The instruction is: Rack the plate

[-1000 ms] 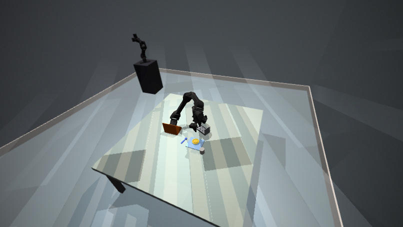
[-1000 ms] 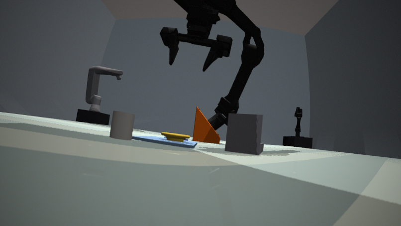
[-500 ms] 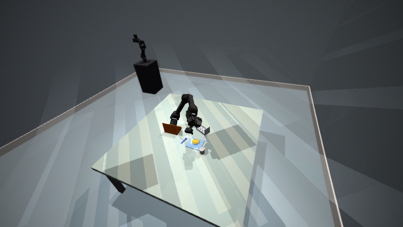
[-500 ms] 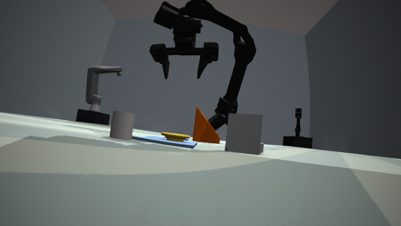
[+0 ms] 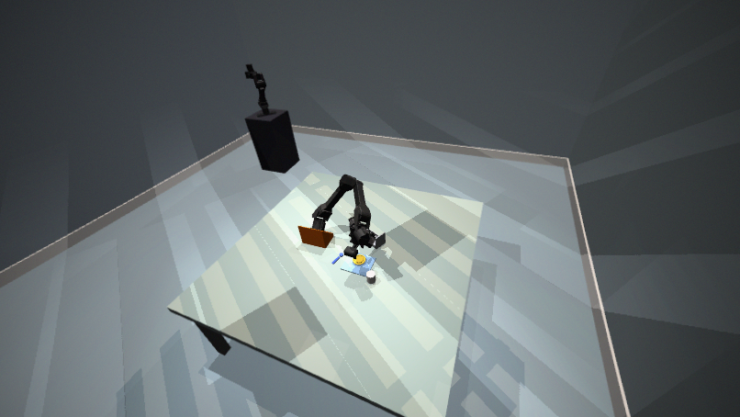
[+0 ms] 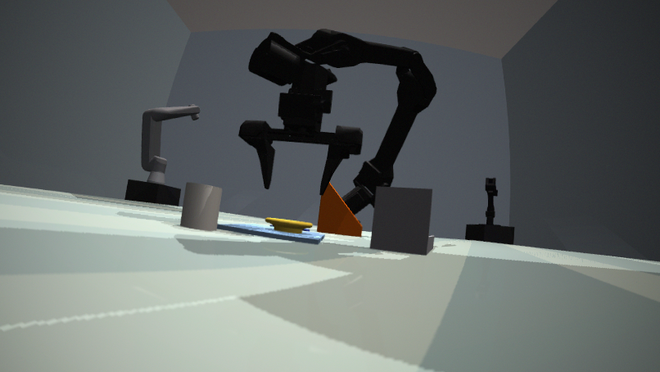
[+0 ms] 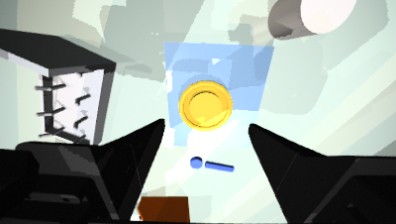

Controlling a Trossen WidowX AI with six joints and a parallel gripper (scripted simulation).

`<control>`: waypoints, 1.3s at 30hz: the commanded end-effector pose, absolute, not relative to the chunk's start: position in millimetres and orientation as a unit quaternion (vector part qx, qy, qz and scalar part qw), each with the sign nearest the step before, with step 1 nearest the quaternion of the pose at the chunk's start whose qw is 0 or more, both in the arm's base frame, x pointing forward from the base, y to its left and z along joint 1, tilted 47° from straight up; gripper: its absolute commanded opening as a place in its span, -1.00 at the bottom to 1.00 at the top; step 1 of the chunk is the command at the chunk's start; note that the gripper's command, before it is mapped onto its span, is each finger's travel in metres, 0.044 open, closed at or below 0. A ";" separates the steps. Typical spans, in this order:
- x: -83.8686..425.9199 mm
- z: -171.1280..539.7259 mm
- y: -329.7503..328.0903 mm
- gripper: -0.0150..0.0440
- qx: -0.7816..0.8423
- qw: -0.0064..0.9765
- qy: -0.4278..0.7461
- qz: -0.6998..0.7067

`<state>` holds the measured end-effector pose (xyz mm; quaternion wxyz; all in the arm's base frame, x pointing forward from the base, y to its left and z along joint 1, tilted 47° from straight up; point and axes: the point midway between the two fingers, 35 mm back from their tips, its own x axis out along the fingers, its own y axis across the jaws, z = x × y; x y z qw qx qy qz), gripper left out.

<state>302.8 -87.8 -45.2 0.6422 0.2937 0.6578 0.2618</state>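
A yellow plate [image 5: 358, 259] [image 6: 289, 224] [image 7: 205, 106] lies flat on a blue mat [image 5: 349, 268] [image 6: 249, 229] [image 7: 252, 64]. My gripper [image 6: 294, 190] [image 7: 207, 125] is open and empty and points down. It hangs above the plate, with a clear gap below the fingertips in the exterior view. The grey dish rack [image 5: 380, 240] [image 6: 401, 220] [image 7: 106, 94] stands to the left of the plate in the wrist view, with several thin rails inside it. The exterior view shows only its tall outer wall, so the slots are hidden there.
A light grey cylinder [image 5: 370, 276] [image 6: 201, 206] [image 7: 327, 15] stands at the mat's far corner in the wrist view. An orange wedge [image 5: 315, 236] [image 6: 336, 215] [image 7: 165, 208] stands near the arm's base. A blue ball [image 7: 196, 163] and blue stick [image 7: 219, 167] lie between wedge and mat.
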 end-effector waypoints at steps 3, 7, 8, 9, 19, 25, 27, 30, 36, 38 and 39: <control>302.8 -50.8 -81.4 0.86 0.293 0.642 0.660 0.259; 303.1 -55.6 -76.8 0.86 0.293 0.642 0.660 0.259; 303.1 -56.8 -75.7 0.86 0.293 0.642 0.660 0.259; 303.2 -57.9 -74.6 0.86 0.293 0.642 0.660 0.259; 303.0 -69.5 -63.0 0.86 0.293 0.642 0.659 0.259; 302.5 -76.2 -56.1 0.86 0.293 0.642 0.659 0.260; 302.3 -78.4 -53.8 0.86 0.293 0.642 0.659 0.260; 301.8 -81.8 -50.3 0.86 0.294 0.642 0.659 0.260; 301.3 -85.5 -46.4 0.84 0.294 0.642 0.659 0.260; 301.3 -85.5 -46.4 0.82 0.294 0.642 0.659 0.260; 301.3 -85.5 -46.4 0.82 0.294 0.642 0.659 0.260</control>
